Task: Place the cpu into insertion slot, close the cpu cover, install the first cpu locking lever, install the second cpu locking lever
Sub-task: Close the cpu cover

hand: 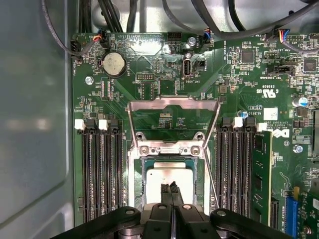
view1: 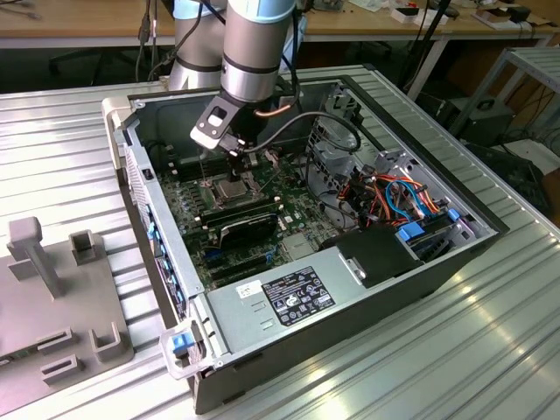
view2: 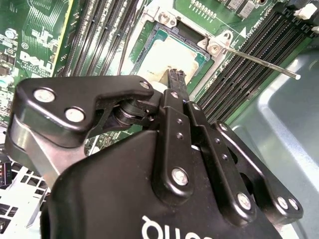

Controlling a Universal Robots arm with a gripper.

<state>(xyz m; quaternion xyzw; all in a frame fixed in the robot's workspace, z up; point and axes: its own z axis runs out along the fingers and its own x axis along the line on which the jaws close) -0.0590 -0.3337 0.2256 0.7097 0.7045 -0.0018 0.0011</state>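
The cpu (hand: 168, 175) lies flat inside the insertion slot (hand: 136, 175), its silver-tan top showing in both wrist views (view2: 167, 56). The cpu cover (hand: 173, 104) stands open, tilted up from its hinge at the slot's edge. A thin locking lever (view2: 259, 60) sticks out unlatched beside the slot. My gripper (hand: 169, 188) is shut, with its black fingertips (view2: 175, 77) pressed together over the middle of the cpu; I cannot tell whether they touch it. In the exterior view the gripper (view1: 234, 168) hangs inside the open computer case just above the slot (view1: 229, 191).
Long black memory slots (hand: 101, 174) flank the socket on both sides, and one holds a green memory module (hand: 260, 174). The case walls (view1: 157, 236), a grey power supply (view1: 289, 297) and bundled cables (view1: 398, 197) ring the board. A grey fixture (view1: 52, 297) sits outside the case.
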